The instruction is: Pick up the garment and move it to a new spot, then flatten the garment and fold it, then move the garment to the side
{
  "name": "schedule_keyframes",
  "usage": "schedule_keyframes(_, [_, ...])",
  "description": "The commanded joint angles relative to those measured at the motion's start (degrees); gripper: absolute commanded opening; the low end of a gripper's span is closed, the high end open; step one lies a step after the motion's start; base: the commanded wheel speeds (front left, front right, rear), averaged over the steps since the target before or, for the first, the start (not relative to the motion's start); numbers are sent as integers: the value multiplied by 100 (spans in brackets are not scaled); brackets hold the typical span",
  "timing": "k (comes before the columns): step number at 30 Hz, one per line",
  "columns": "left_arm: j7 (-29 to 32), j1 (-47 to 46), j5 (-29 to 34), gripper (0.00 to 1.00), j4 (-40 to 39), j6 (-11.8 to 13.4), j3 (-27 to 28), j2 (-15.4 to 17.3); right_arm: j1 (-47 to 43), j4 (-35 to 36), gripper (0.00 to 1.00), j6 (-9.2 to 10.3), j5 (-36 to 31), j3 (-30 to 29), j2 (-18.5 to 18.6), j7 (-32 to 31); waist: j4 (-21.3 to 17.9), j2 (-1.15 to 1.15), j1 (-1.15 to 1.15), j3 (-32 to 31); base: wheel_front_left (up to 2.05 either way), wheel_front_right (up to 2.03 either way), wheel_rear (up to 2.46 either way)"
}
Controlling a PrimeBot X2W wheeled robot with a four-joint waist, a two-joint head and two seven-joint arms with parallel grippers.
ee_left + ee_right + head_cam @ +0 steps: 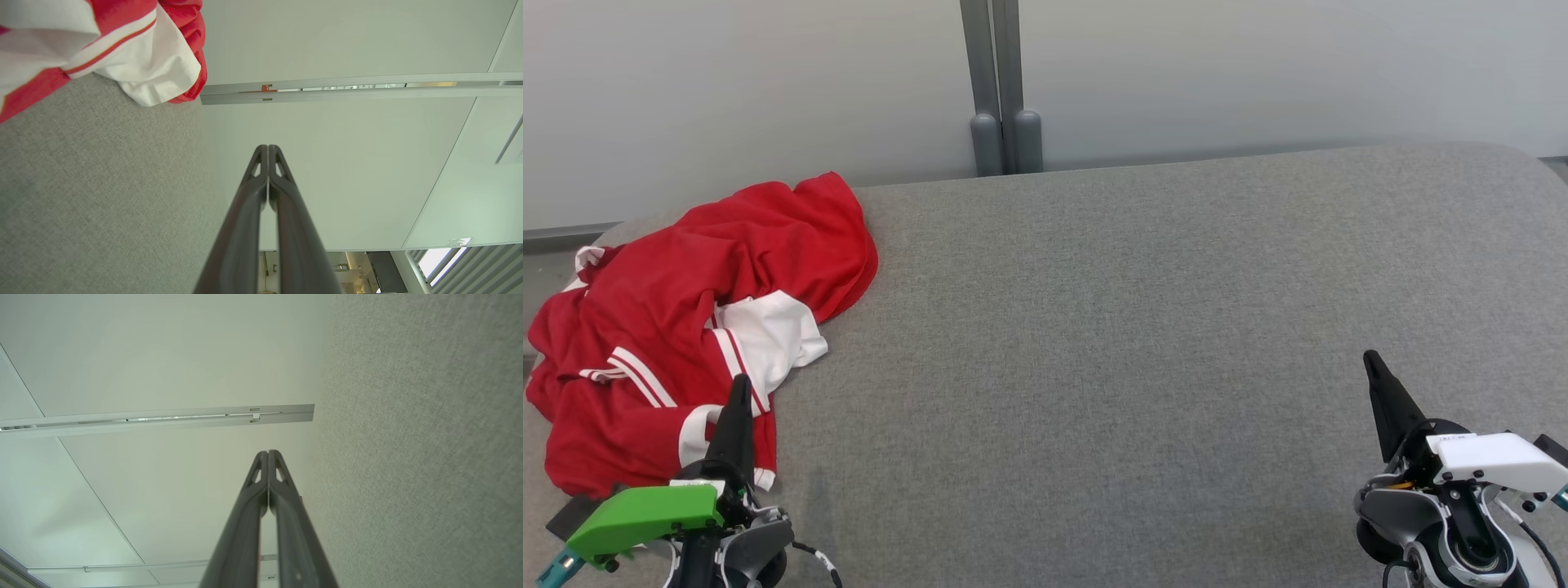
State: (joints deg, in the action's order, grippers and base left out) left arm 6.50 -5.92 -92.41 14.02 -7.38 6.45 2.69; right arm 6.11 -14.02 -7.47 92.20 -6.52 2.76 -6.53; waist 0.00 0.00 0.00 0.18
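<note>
A crumpled red garment [678,327] with white sleeves and white stripes lies bunched at the far left of the grey felt table [1135,343]. My left gripper [740,384] is shut and empty at the lower left, its tip over the garment's near right edge. In the left wrist view the garment [122,45] fills the upper left corner, apart from the shut left gripper [268,148]. My right gripper [1370,358] is shut and empty at the lower right over bare table. In the right wrist view, the right gripper [268,452] has its tips pressed together.
A pale wall with a grey vertical post [1001,90] runs behind the table's far edge. The table's rounded left corner lies under the garment, and part of the cloth hangs near that edge. Bare grey surface stretches from the middle to the right.
</note>
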Motion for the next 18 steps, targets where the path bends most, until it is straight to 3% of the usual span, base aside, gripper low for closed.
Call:
schedule_keyframes(1, [21, -80, 4, 0, 4, -30, 16, 44, 34, -7, 0, -5, 43, 6, 27, -15, 0, 0, 0, 0, 0, 0, 0])
schedule_keyframes(18, [21, -80, 4, 0, 4, -30, 16, 44, 34, -7, 0, -5, 43, 6, 27, -15, 0, 0, 0, 0, 0, 0, 0])
